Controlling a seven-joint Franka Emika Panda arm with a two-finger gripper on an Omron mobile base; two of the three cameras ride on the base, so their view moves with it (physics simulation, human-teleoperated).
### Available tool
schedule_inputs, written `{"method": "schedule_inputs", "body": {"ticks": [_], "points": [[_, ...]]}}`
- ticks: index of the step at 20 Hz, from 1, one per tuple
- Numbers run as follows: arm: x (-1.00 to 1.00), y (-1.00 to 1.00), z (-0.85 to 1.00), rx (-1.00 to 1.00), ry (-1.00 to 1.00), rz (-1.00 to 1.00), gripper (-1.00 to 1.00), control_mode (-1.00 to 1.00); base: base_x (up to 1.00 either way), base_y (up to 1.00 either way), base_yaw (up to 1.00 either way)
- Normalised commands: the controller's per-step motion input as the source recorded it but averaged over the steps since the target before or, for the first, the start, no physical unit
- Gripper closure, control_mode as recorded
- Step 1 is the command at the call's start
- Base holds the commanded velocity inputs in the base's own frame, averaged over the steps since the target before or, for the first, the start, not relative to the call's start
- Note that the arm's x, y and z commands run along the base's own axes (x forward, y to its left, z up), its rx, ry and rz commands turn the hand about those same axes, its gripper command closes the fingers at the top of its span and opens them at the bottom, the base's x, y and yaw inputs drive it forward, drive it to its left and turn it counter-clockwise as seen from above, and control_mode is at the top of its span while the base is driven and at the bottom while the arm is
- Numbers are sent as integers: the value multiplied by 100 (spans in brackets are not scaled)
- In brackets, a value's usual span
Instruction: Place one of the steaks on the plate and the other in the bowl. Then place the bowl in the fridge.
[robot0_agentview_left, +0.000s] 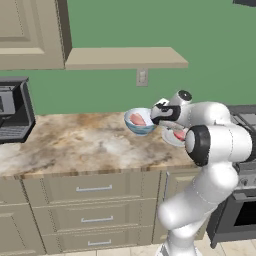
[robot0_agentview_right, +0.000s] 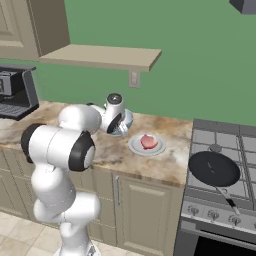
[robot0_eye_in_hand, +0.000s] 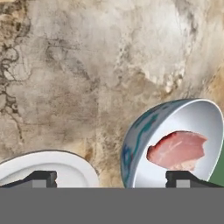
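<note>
Grasping the deep round bowl with the white inside and blue patterned outside (robot0_agentview_left: 139, 122) looks like the step in hand: 1 flat pink-red raw steak (robot0_agentview_left: 137, 119) already lies in it, at the centre of the left base view, with the white arm's two-finger gripper (robot0_agentview_left: 156, 116) just beside its rim. A pinch on the thin, hard, curved rim would likely suit, kept level.

Right base view: the other pink steak (robot0_agentview_right: 148, 141) lies on the small shallow white-grey plate (robot0_agentview_right: 147, 145), mid-frame on the mottled beige marble counter (robot0_agentview_right: 165, 160).

Hand view: the 2 dark fingertips (robot0_eye_in_hand: 40, 178) stand wide apart at the bottom edge, holding nothing; the glossy bowl sits lower right, the plate rim lower left.
</note>
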Motion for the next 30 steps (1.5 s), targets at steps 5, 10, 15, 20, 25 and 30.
{"method": "schedule_inputs", "body": {"ticks": [5,10,15,20,25,30], "points": [[40,0,-27,3,5,0,-100,-100,0,0,0],[38,3,-24,2,4,0,-100,-100,0,0,0],[31,6,-17,0,1,0,-100,-100,0,0,0],[27,5,-19,0,0,0,-100,-100,0,0,0],[46,2,-41,0,1,0,-100,-100,0,0,0],[35,4,-32,0,0,0,100,-100,0,0,0]]}}
